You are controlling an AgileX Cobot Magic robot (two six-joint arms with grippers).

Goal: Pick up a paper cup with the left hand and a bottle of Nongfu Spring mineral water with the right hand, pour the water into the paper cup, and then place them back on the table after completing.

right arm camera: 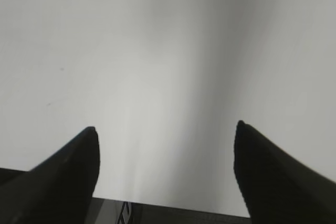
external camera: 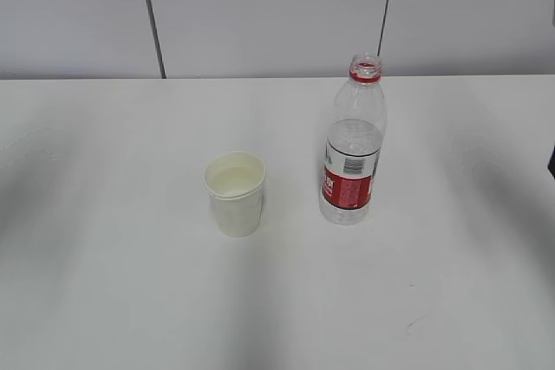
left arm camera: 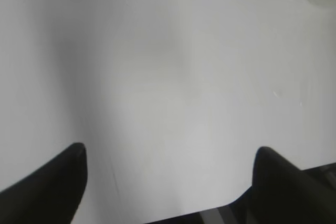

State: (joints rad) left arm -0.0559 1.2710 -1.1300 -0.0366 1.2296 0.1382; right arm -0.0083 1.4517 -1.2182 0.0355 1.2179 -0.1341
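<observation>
White worktop (external camera: 104,283): cup (external camera: 235,194) and uncapped bottle (external camera: 353,145) upright, well ahead of both pincers, left (left arm camera: 169,182) and right (right arm camera: 165,166), spread wide, empty, clear for approach.

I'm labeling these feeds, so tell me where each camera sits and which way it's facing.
Exterior: in front, slanting down at the cup and bottle; no arm visible.
Left wrist: on the left arm, facing the table; open left end effector shows.
Right wrist: likewise; open right end effector shows.
Shared: the white table.
</observation>
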